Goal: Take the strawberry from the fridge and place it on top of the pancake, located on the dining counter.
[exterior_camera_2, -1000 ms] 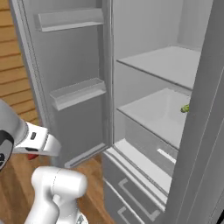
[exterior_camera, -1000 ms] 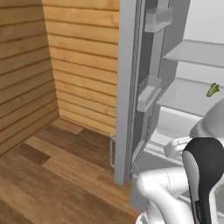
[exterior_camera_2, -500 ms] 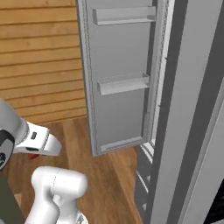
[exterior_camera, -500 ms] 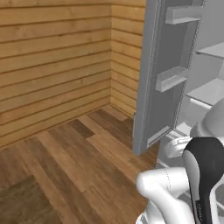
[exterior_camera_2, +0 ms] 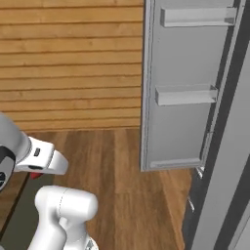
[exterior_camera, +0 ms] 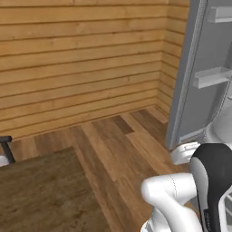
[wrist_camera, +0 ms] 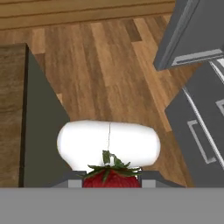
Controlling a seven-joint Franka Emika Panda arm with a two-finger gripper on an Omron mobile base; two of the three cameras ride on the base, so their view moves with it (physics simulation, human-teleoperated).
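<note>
The strawberry (wrist_camera: 111,177), red with green leaves, sits between my gripper's (wrist_camera: 111,181) dark fingertips (wrist_camera: 72,182) at the bottom of the hand view; the gripper is shut on it. In the right base view a speck of red, the strawberry (exterior_camera_2: 35,174), shows under the white hand at the left. The fridge's open grey door (exterior_camera: 206,77) (exterior_camera_2: 180,88) stands at the right, and its lower drawers (wrist_camera: 201,118) lie right of the hand. The dining counter's dark brown top (exterior_camera: 41,195) (wrist_camera: 11,109) lies left of and below the hand. The pancake is out of view.
A wooden plank wall (exterior_camera: 81,59) runs behind, with wood floor (wrist_camera: 109,70) between the counter and the fridge. A dark stool part (exterior_camera: 5,147) shows at the far left beside the counter. The fridge door carries two shelf bins (exterior_camera_2: 185,95).
The whole picture has swung left with the base: the fridge interior slid out to the right, and the plank wall and counter top came in. The grip has not changed.
</note>
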